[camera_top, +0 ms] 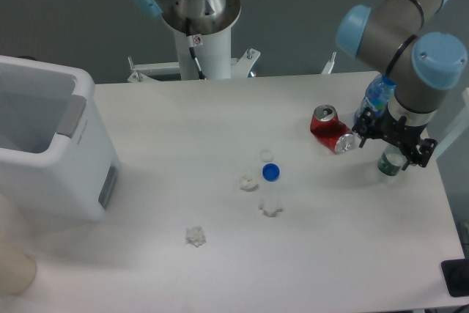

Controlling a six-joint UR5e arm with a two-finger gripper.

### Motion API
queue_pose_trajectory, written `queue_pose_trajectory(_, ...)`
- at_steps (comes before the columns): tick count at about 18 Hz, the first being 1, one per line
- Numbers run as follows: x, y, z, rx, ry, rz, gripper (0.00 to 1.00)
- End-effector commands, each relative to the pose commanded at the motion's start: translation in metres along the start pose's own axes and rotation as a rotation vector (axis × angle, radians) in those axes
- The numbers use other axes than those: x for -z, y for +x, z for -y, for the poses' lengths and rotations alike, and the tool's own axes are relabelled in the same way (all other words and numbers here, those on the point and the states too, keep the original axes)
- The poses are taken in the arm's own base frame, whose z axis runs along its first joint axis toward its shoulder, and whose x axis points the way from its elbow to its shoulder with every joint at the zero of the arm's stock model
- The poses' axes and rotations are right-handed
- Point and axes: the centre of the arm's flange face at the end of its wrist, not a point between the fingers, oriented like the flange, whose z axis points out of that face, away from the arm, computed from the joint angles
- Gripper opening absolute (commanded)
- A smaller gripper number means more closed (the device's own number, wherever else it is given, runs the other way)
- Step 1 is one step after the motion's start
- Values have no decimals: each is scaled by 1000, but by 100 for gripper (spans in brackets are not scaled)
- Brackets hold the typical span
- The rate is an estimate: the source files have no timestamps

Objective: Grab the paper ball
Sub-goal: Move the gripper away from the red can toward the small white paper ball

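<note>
Showing the approach stage of the task, with nothing yet grasped: the black two-finger gripper of the grey-and-blue arm hangs over the right end of the white table, well apart from its target. Its fingers point downward among other things and are too small and dark to read — whether they stand apart or together cannot be told; nothing is visibly clamped between them.

The small white wrinkly paper ball lies near the middle of the table, just below the round blue bottle cap and slightly wider than it. Two look-alikes sit close by: a smoother cream-white rounded lump just left of the cap, and a spikier grey-white wad farther down and to the left. A small clear ring-shaped cap rests just above the blue one.

Beside the gripper lie a dented red drinks can on its side, a blue-labelled plastic bottle partly hidden behind the arm, and a green-and-white bottle just under the gripper. A white open-topped bin stands at the left edge.

The next move, by judgement, calls for a long sweep leftward and toward the camera — clearing the can — then a descent with fingers parted, centred on the ball rather than the cap or lump near it.
</note>
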Motion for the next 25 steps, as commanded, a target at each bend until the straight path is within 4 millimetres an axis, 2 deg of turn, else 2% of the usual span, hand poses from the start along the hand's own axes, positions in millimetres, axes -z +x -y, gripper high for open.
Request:
queue_pose_trajectory(3, 0, -3, 1, 38, 15, 4, 100)
queue_pose_trajectory(7, -10, 5, 9, 117, 9, -17, 100)
queue_pose_trajectory(9, -12, 16, 17, 123, 7, -28, 100)
queue_pose_trajectory(12, -21, 50, 26, 199, -2, -68, 100)
queue_pose_trajectory(13, -24, 60, 36, 207, -2, -78, 100)
queue_pose_trajectory(15, -26, 67, 51, 193, 18, -90, 100)
queue_pose_trajectory(20, -49, 82, 88, 192, 66, -140, 99)
queue_pose_trajectory(23, -63, 83, 106, 241, 73, -116, 97)
queue_pose_trajectory(25, -73, 89, 123, 279, 69, -119, 92)
